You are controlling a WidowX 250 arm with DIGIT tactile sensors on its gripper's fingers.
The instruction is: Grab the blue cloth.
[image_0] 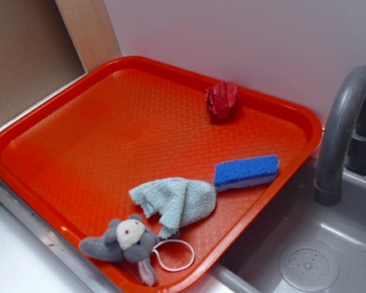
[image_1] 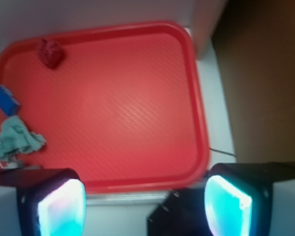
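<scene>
Ahead of the tool point(image_1: 145, 204) and well off to its left: cloth point(image_1: 15, 140), pale blue-grey terry, floppy, ragged-edged, lying flat on the tray point(image_1: 137, 98) near that tray's left rim as the wrist view frames it. Tool: fingers point(image_1: 61, 206) spread wide, nothing between them, held high over the near rim and well apart from every item. Cloth, long axis: in the exterior view point(image_0: 174, 201) it runs roughly left to right, broad rounded end toward the sponge point(image_0: 247, 172), torn, pointed corners toward the plush toy point(image_0: 125, 241); in the wrist view the axis is less plain, the cloth reading as a crumpled patch with a ragged tip pointing toward the tray's middle. Neighbours: sponge, blue, white base, just beyond the cloth and touching or nearly touching it; plush toy, grey, white face, white cord loop, just beside the cloth's ragged end; red crumpled item point(image_0: 222, 101) at the far corner, well apart. Judgement: reaching the cloth calls for travel forward and markedly leftward, then descent onto its middle, clear of sponge and toy.
</scene>
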